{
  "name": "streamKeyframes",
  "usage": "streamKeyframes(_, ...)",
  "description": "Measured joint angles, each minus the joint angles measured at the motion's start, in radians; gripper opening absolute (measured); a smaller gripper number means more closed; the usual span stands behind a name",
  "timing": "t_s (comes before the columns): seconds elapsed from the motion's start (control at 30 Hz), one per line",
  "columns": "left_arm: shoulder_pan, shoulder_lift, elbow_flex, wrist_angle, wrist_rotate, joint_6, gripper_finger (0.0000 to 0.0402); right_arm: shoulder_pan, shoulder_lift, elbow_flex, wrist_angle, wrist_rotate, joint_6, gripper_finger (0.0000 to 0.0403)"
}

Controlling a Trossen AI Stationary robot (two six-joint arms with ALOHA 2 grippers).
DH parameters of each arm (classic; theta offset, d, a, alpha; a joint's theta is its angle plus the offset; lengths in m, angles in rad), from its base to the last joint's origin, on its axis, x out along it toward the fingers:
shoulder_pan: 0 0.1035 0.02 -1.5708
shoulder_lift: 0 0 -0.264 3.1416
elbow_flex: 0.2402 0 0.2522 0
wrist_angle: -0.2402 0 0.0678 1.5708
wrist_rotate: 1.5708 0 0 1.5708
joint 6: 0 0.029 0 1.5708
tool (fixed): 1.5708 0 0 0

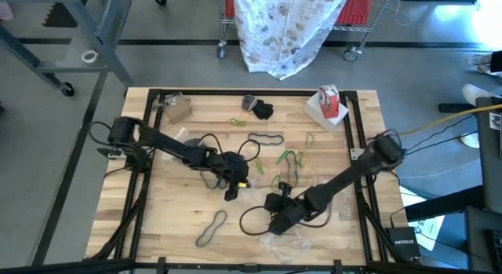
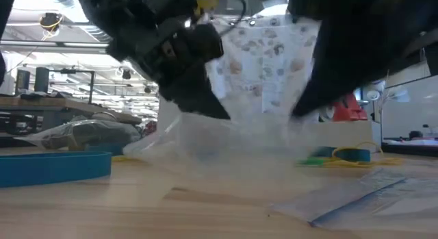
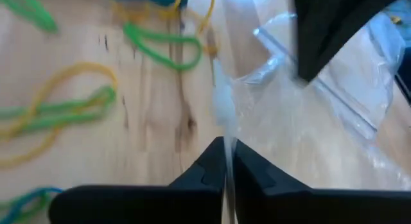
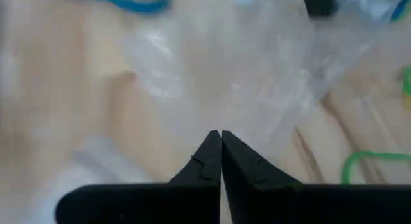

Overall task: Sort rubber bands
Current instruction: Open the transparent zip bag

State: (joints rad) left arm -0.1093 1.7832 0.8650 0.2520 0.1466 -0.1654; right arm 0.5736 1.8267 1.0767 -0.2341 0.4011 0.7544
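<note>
**Clear bag pinched by the left end effector amid scattered bands**

The left end effector (image 3: 226, 161) is seen closed on an edge of a clear plastic bag (image 3: 302, 115), at the middle of the tabletop (image 1: 157, 227). The right end effector (image 4: 221, 153) is closed but empty, near the bag film. The rubber bands (image 1: 286, 160) are strewn over the tabletop's middle; a dark grey band (image 1: 211, 228) lies apart near the front, its long axis running diagonally.

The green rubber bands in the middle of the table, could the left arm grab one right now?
Probably not yet. The left gripper is pinched shut on a clear plastic bag, so it's busy. The green rubber bands lie close by with nothing covering them.
</note>
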Motion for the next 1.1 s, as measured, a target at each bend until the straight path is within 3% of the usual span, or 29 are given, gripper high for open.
streamKeyframes(0.17, -0.05, -0.078, 0.0, -0.004, -0.092, 0.054, 0.0001, 0.001, -0.119, 0.001, -0.017, 0.011, -0.001, 0.0005)
streamKeyframes(0.33, -0.111, -0.127, 0.0, -0.005, -0.159, 0.129, 0.0, -0.044, -0.18, 0.002, -0.008, 0.087, -0.014, 0.0014)
streamKeyframes(0.53, -0.16, -0.139, 0.0, 0.016, -0.193, 0.174, 0.0, -0.109, -0.218, 0.004, 0.019, 0.086, -0.079, 0.0081)
streamKeyframes(0.73, -0.163, -0.14, 0.0, 0.018, -0.224, 0.169, 0.0, -0.136, -0.211, 0.004, 0.108, -0.042, -0.163, 0.0129)
streamKeyframes(0.9, -0.163, -0.14, 0.0, 0.022, -0.227, 0.173, 0.0, -0.137, -0.194, 0.004, 0.113, -0.032, -0.186, 0.0124)
streamKeyframes(1.1, -0.161, -0.14, 0.0, 0.021, -0.226, 0.173, 0.0, -0.136, -0.171, 0.004, 0.111, 0.031, -0.188, 0.0087)
